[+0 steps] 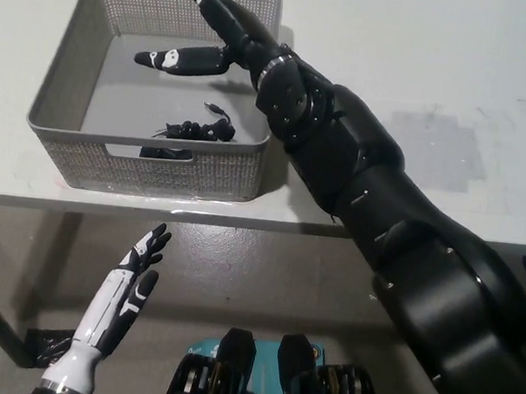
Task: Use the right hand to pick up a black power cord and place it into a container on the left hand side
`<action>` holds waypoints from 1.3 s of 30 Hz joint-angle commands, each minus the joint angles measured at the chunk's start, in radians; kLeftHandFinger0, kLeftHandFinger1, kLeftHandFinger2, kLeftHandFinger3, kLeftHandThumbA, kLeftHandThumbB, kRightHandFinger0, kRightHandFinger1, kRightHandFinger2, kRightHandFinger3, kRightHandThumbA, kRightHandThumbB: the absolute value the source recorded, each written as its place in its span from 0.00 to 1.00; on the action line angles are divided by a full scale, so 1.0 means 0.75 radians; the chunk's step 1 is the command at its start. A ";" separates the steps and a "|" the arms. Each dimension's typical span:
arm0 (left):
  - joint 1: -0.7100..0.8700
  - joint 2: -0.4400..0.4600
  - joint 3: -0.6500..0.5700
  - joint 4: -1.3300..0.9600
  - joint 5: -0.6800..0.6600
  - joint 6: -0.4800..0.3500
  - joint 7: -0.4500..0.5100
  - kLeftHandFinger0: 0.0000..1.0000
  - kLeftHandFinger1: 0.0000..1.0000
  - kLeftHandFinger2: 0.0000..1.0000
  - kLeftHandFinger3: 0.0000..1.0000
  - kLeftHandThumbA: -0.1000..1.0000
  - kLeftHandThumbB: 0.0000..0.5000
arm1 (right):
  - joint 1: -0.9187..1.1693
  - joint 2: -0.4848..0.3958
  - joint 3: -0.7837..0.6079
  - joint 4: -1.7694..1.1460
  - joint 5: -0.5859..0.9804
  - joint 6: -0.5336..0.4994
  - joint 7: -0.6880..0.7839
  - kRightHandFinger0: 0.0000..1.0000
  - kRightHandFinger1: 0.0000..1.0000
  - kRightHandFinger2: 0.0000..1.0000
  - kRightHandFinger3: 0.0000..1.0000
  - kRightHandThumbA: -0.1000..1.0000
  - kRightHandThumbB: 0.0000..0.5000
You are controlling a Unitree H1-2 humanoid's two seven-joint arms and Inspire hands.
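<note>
- Worktop (427,45): white, fills the top half of the view, front edge running straight across about halfway down. There's a faint grey square patch (432,150) on it off to the right, well apart from everything else.
- Right arm (374,208): black and chunky, comes in from the bottom right and stretches diagonally up across the worktop so it reaches over the right wall of the basket.
- Basket (54,93): grey mesh container with handle cutouts, sitting on the left part of the worktop, front wall close to the worktop's edge. Open top, light grey floor inside.
- Right hand (209,33): up over the basket's back half, fingers spread wide apart, one pointing at the far wall and another sticking out to the left. It's let go, nothing in it, and it isn't touching the cord.
- Left hand (129,282): white with dark fingertips, hanging out below the worktop's edge at the lower left, fingers straight and a bit apart, pointing up, holding nothing.
- Cord (195,133): black, lying bunched up on the basket floor near the front wall, roughly in the middle to right side. A bit of it shows through the front handle cutout. Thin loose end sticks up toward the back. Can't make out the plug details, too small.
</note>
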State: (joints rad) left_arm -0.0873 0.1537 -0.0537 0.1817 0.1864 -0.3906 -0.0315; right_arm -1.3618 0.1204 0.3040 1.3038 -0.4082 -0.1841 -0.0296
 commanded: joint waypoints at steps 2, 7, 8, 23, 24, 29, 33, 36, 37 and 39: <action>0.030 0.015 -0.014 -0.042 0.001 -0.043 -0.009 1.00 1.00 1.00 1.00 1.00 0.62 | 0.004 -0.037 -0.070 -0.159 0.084 -0.117 -0.036 1.00 1.00 1.00 1.00 1.00 1.00; 0.070 0.015 -0.013 -0.046 -0.021 -0.046 -0.013 1.00 1.00 1.00 1.00 1.00 0.60 | 0.095 -0.072 -0.186 -0.414 0.170 -0.140 -0.035 1.00 1.00 1.00 1.00 1.00 1.00; 0.075 0.015 -0.014 -0.046 -0.016 -0.041 -0.012 1.00 1.00 1.00 1.00 1.00 0.62 | 0.117 -0.081 -0.208 -0.482 0.188 -0.123 -0.022 1.00 1.00 1.00 1.00 1.00 0.99; 0.112 0.023 -0.006 -0.048 -0.038 -0.042 -0.019 1.00 1.00 1.00 1.00 1.00 0.61 | 0.547 -0.177 -0.439 -1.562 0.533 0.196 0.158 1.00 1.00 1.00 1.00 1.00 1.00; 0.109 0.023 -0.004 -0.051 -0.041 -0.032 -0.021 1.00 1.00 1.00 1.00 1.00 0.62 | 0.577 -0.187 -0.445 -1.620 0.540 0.217 0.158 1.00 1.00 1.00 1.00 1.00 1.00; 0.091 0.027 0.007 -0.048 -0.011 -0.036 0.002 1.00 1.00 1.00 1.00 1.00 0.64 | 0.806 -0.236 -0.470 -1.891 0.629 0.230 0.180 1.00 1.00 1.00 1.00 1.00 0.99; 0.087 0.026 0.010 -0.036 -0.014 -0.038 0.004 1.00 1.00 1.00 1.00 1.00 0.63 | 1.070 -0.249 -0.453 -2.044 0.583 0.186 0.161 1.00 1.00 1.00 1.00 1.00 0.90; 0.103 0.022 0.008 -0.037 -0.013 -0.040 0.004 1.00 1.00 1.00 1.00 1.00 0.61 | 1.259 -0.255 -0.423 -2.062 0.539 0.103 0.152 1.00 1.00 1.00 1.00 1.00 0.84; 0.102 0.022 0.009 -0.031 -0.012 -0.045 0.006 1.00 1.00 1.00 1.00 1.00 0.61 | 1.291 -0.255 -0.417 -2.056 0.538 0.091 0.150 1.00 1.00 1.00 1.00 1.00 0.84; 0.100 0.024 0.011 -0.026 -0.005 -0.048 0.010 1.00 1.00 1.00 1.00 1.00 0.59 | 1.354 -0.263 -0.404 -2.032 0.545 0.067 0.160 1.00 1.00 1.00 1.00 1.00 0.81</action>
State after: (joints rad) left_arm -0.0160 0.1537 -0.0553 0.1804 0.1796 -0.3885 -0.0352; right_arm -0.4960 -0.0443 0.0079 -0.0503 -0.1039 -0.0976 0.0414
